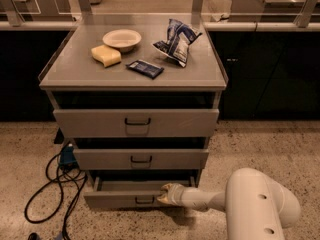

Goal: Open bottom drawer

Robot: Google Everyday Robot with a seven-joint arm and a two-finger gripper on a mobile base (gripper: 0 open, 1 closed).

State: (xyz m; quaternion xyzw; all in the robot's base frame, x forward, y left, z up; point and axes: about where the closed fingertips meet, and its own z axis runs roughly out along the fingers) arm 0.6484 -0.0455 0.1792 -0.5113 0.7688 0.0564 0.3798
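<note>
The bottom drawer (120, 198) is the lowest and slimmest of three grey drawers in the cabinet. It stands pulled out a little, with a strip of its grey inside showing and a small dark loop handle (144, 200) at its centre. My gripper (164, 194) is at the drawer front's upper edge, just right of the handle, at the end of my white arm (250, 204), which reaches in from the lower right.
The mid drawer (141, 159) and the top drawer (136, 122) sit above. On the cabinet top (200, 74) lie a bowl (121, 38), a yellow sponge (106, 55), a dark packet (144, 68) and a chip bag (176, 40). Black cables (50, 184) lie on the floor at the left.
</note>
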